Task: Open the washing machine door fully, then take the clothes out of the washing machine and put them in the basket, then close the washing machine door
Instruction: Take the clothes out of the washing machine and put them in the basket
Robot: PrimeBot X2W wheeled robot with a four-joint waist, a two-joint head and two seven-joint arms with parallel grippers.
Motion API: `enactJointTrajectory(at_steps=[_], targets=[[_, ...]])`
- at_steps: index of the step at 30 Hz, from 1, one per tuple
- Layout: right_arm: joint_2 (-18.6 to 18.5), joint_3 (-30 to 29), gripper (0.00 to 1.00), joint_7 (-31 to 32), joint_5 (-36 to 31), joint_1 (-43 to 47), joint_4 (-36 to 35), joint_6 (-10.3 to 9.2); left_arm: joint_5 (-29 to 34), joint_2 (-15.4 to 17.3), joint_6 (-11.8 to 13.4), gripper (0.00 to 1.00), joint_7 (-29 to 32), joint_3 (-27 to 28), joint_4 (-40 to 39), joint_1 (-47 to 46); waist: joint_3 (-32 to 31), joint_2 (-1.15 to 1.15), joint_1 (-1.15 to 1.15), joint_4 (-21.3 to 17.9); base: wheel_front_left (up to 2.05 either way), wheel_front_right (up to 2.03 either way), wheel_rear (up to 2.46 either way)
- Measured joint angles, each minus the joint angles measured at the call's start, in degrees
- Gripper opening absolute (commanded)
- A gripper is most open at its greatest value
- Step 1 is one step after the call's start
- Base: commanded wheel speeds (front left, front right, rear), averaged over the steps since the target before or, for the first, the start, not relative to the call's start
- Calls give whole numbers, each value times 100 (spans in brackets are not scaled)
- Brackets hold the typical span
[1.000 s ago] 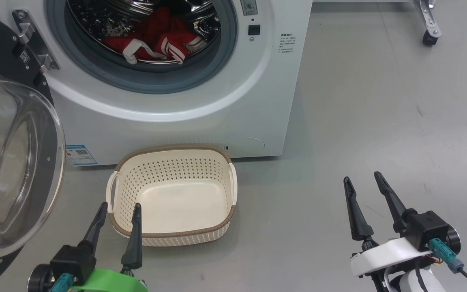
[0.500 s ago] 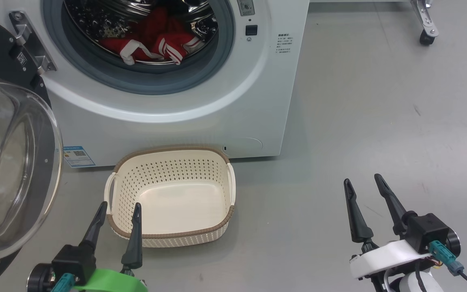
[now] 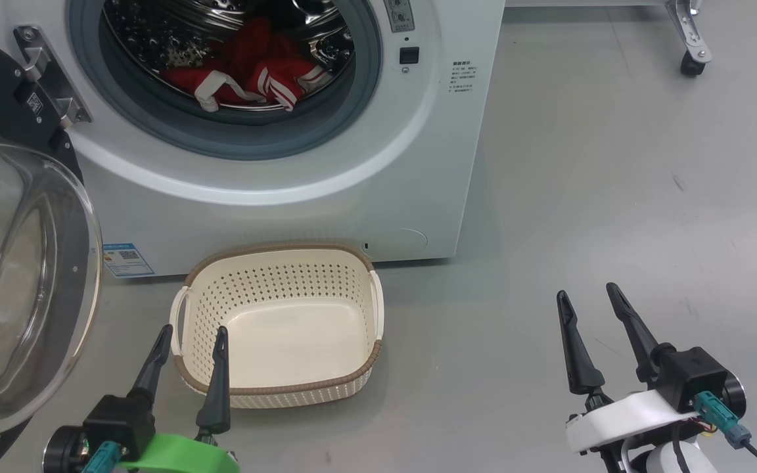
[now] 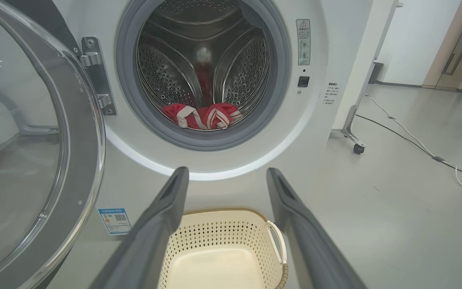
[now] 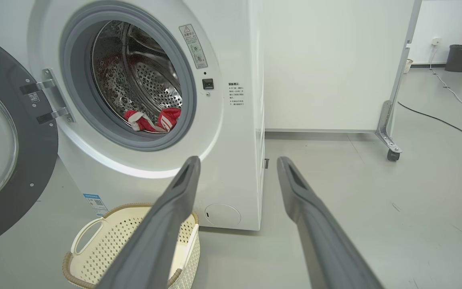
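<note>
Big white front-loading washing machine [image 3: 273,197] fills the upper left. Its large round glossy black door with domed clear window [image 3: 17,276] is swung wide to the left, so step one looks done. Small cream perforated plastic basket with brown rim [image 3: 280,247] sits on the floor just before the machine, empty. Red clothes with white stripes [image 3: 253,66] lie in the drum, untouched. Left gripper [image 3: 194,330], low by the basket's near corner, and right gripper [image 3: 587,292], well apart over bare floor: both spread wide, holding nothing. Change over the last second: the head camera shifted slightly and both arms rose a little. Unloading hasn't begun.
</note>
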Motion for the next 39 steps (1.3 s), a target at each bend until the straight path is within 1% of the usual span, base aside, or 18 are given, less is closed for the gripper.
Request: enactJointTrajectory(at_steps=[22, 39], targets=[[1, 8, 100, 0, 0, 2, 0, 0, -2, -1, 1, 100, 26, -35, -21, -1, 51, 0, 0, 13, 99, -105, 6], [1, 31, 100, 0, 0, 2, 11, 0, -2, -2, 3, 100, 25, -14, -11, -1, 36, 0, 0, 27, 48, -48, 0]])
